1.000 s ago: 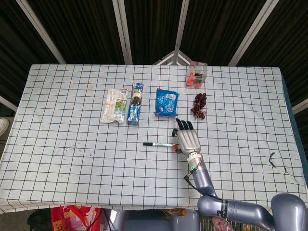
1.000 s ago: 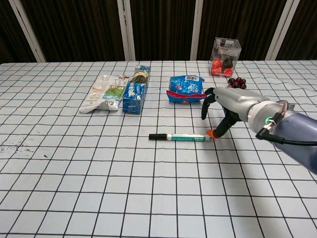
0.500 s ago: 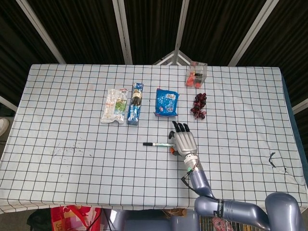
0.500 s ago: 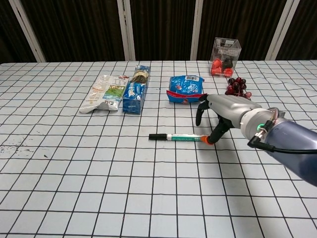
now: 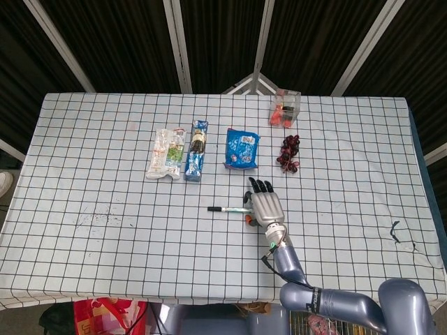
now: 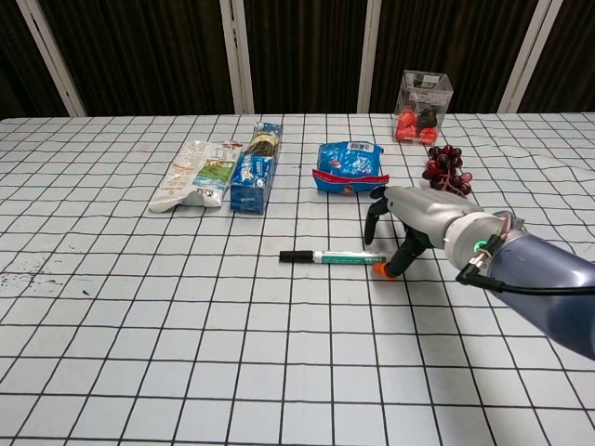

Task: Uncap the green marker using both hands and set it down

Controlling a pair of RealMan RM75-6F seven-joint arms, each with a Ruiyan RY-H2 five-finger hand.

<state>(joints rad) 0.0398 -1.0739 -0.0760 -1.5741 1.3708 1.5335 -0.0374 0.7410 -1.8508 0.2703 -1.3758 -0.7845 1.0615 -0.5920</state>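
Note:
The green marker (image 6: 335,257) lies flat on the checked tablecloth, its black cap pointing left; in the head view the marker (image 5: 227,209) sits near the table's middle. My right hand (image 6: 418,218) arches over the marker's right end, its fingers apart. The fingers come down on the far side, and the orange-tipped thumb (image 6: 382,270) comes down on the near side by the marker's tip. The marker rests on the cloth, not lifted. From above, the right hand (image 5: 264,206) covers the marker's right end. My left hand is in neither view.
Behind the marker lie a pale snack bag (image 6: 197,174), a blue biscuit pack (image 6: 255,167) and a blue pouch (image 6: 348,165). Dark grapes (image 6: 444,165) and a clear box (image 6: 423,108) stand at the back right.
My right hand has slid left, from beside the marker's right end to straddling it. The marker has not moved.

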